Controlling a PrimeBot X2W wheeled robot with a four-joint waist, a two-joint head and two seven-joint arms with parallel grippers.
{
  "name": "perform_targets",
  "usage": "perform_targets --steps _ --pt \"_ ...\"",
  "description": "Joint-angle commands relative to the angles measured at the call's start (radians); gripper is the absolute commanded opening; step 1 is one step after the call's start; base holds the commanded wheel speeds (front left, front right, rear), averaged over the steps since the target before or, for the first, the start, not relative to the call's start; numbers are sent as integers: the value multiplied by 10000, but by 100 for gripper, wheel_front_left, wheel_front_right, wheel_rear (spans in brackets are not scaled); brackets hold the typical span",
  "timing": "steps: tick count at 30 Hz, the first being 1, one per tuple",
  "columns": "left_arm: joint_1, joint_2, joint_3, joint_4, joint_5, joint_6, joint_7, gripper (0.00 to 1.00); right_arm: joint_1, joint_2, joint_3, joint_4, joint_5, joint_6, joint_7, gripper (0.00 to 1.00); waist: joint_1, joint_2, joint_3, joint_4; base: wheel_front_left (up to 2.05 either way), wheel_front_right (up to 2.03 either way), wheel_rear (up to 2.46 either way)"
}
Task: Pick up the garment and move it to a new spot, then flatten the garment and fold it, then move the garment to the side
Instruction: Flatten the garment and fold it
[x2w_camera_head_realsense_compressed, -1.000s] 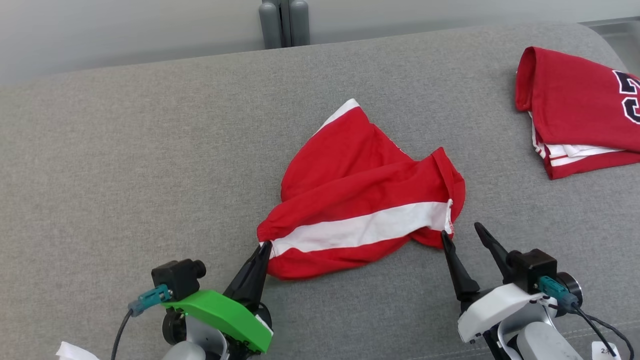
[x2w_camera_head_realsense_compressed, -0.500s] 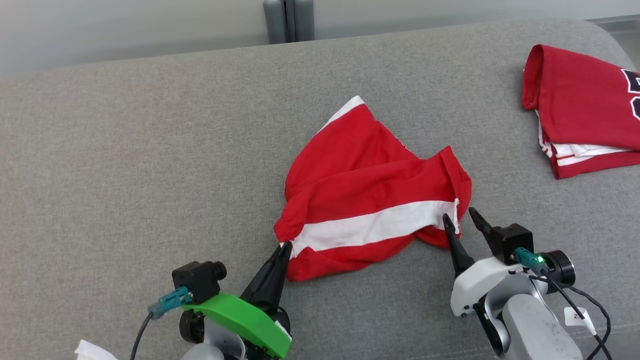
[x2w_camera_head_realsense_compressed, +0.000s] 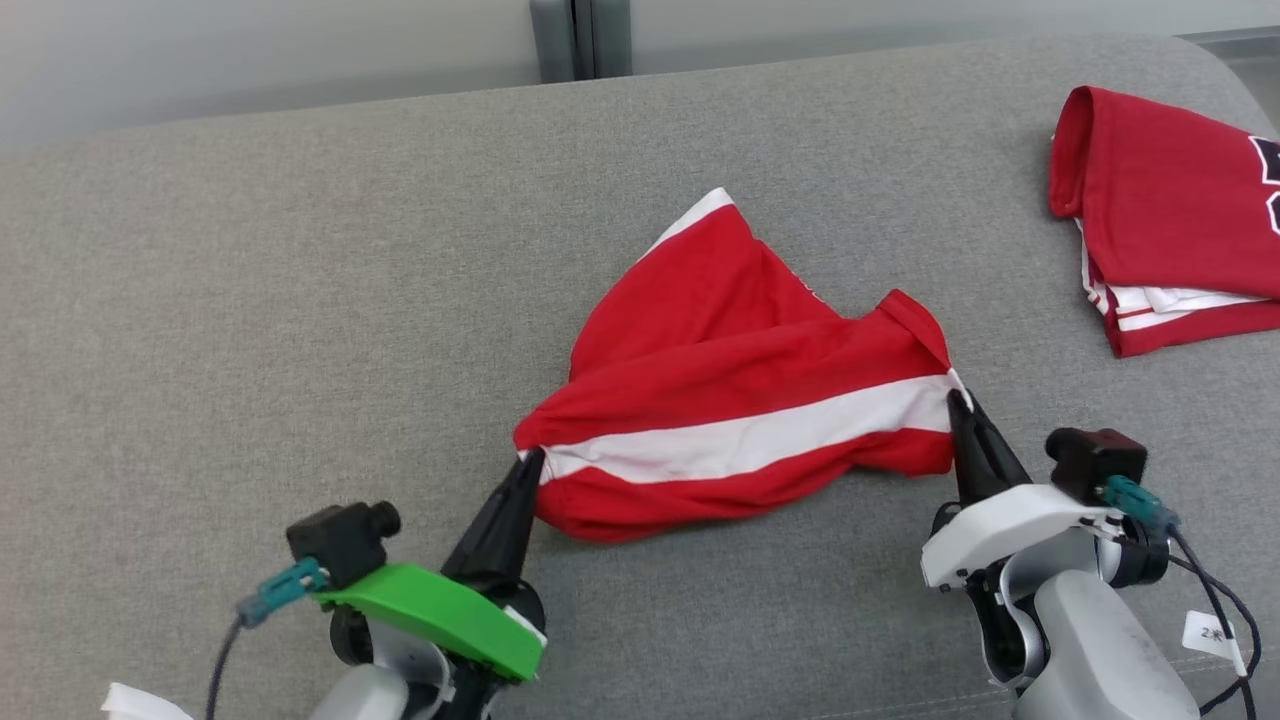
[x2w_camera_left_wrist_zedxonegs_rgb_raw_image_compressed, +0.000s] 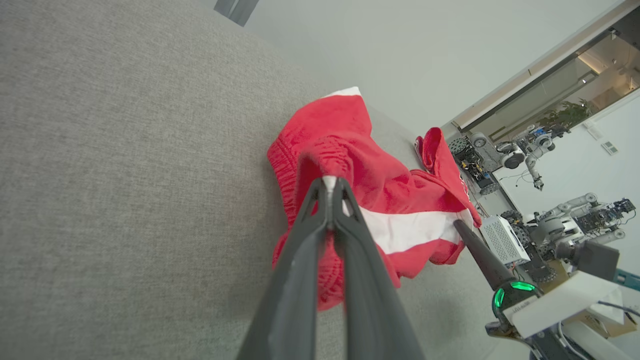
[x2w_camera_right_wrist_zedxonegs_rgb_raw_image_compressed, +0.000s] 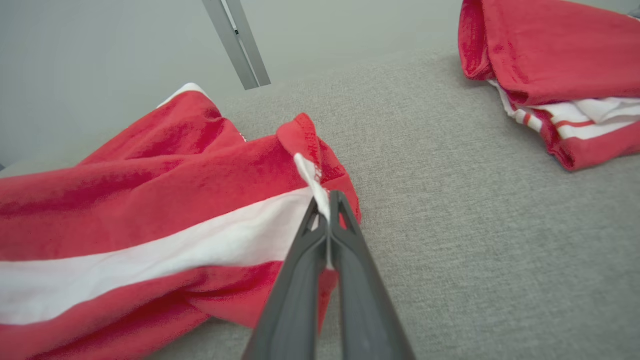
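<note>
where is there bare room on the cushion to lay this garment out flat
The widest bare stretch of grey cushion lies left of the garment, up to the back edge. A narrower strip runs between it and the folded red jersey. The far right is crowded.

Red garment (x2w_camera_head_realsense_compressed: 720, 400) (white stripe), grey couch (x2w_camera_head_realsense_compressed: 250, 300)

1. The left gripper (x2w_camera_head_realsense_compressed: 535, 458), at 7 o'clock in the head view, has long dark tapering fingers, a bright green cover (x2w_camera_head_realsense_compressed: 430, 615), a black camera block (x2w_camera_head_realsense_compressed: 340, 540) and a teal plug (x2w_camera_head_realsense_compressed: 283, 590).
2. The right gripper (x2w_camera_head_realsense_compressed: 957, 400), at 5 o'clock, has a white cover (x2w_camera_head_realsense_compressed: 1010, 515), a teal connector (x2w_camera_head_realsense_compressed: 1135, 497) and a white tag (x2w_camera_head_realsense_compressed: 1212, 635).
3. Its forearm (x2w_camera_head_realsense_compressed: 1100, 650) is pale grey.
</note>
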Motion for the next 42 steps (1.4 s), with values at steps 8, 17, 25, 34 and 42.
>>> perform_targets --steps 8,17,25,34,42 --pt "-480 663 1714 -1743 -3091 -391 1490 0 816 -1985 1577 -3760 7682 -14 747 0 0 0 -94 -381 0 0 0" --pt "-1600 1911 2489 -4279 -5424 851 4230 0 809 -5037 1684 -6188 10976 -17 1953 0 0 0 87 -614 0 0 0" --pt "-4834 2952 1656 -4440 -4583 1729 6432 0 -1761 -6228 2571 -5388 10245 -11 3222 0 0 0 1010 -515 0 0 0" --pt "-10585 1868 664 -873 -1347 480 5524 0 -7479 -5438 2718 -2595 8001 -12 2666 0 0 0 3148 -560 0 0 0" --pt "-14090 249 554 1964 205 -704 2533 0 -10762 -5404 2460 -880 6557 -14 1047 0 0 0 4478 -619 0 0 0"
